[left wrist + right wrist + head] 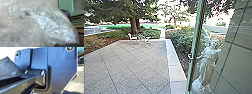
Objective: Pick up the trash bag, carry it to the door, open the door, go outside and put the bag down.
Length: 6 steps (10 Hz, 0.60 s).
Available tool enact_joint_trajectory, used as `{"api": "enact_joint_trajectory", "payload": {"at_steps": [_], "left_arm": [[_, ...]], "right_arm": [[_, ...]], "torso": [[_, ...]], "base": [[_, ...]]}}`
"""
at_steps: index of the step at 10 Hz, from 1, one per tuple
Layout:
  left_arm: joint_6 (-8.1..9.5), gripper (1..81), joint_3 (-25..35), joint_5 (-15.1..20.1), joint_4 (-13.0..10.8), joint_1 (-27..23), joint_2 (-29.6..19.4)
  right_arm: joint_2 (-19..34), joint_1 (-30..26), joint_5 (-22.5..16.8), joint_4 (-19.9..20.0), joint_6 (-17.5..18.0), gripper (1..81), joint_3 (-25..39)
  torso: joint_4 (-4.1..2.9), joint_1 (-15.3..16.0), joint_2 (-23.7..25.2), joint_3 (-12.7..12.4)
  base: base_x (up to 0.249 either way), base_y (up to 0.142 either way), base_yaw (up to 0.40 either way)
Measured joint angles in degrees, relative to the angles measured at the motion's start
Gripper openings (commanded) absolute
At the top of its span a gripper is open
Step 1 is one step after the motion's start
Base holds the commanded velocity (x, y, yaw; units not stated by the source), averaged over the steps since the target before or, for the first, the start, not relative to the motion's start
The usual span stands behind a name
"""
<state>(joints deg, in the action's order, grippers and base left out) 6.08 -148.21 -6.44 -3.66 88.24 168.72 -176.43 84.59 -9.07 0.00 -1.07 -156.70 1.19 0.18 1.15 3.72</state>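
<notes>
Close by my left gripper bulges the trash bag (50, 25) of clear, crumpled plastic, dark bits showing in it. How far my left gripper is open, and whether it has hold of the bag, I cannot tell; the same goes for my right gripper, beside a dark, wrinkled thing (9, 67) I cannot name. The bag looks light and limp, its thin skin likely slippery and easy to tear, so I would take it by a gathered, thick bunch at the neck. Ahead of my grippers, to the right, stands a green-edged glass panel (194, 50), probably the door, with a pale, draped statue (207, 63) in or behind its glass. Out past my reach lie grey paving (134, 65) and, farther, a white chair (132, 37).
</notes>
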Motion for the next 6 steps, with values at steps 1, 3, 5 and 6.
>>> {"api": "enact_joint_trajectory", "payload": {"at_steps": [1,3,5,6], "left_arm": [[-0.02,1.0,0.0,-0.2,0.0,-0.1,-0.2],[-0.02,1.0,0.0,0.3,0.0,1.7,-0.1],[0.00,1.0,0.0,0.4,0.0,1.4,0.1],[0.00,1.0,0.0,0.3,0.0,0.8,0.0]], "right_arm": [[-0.3,0.0,0.1,0.0,0.1,81.1,0.1],[0.4,1.5,-0.4,0.0,0.0,81.1,-0.2],[0.2,1.4,-0.7,-0.1,0.0,81.1,-0.1],[0.2,1.1,-0.5,0.0,0.0,81.1,0.0]], "torso": [[0.00,0.0,0.0,0.0],[0.00,-0.1,0.0,0.0],[0.00,-0.1,0.0,0.0],[0.00,-0.1,0.0,0.0]], "base": [[0.084,0.000,0.000],[0.083,0.000,0.000],[0.083,0.000,0.000],[0.091,0.000,0.000]]}}
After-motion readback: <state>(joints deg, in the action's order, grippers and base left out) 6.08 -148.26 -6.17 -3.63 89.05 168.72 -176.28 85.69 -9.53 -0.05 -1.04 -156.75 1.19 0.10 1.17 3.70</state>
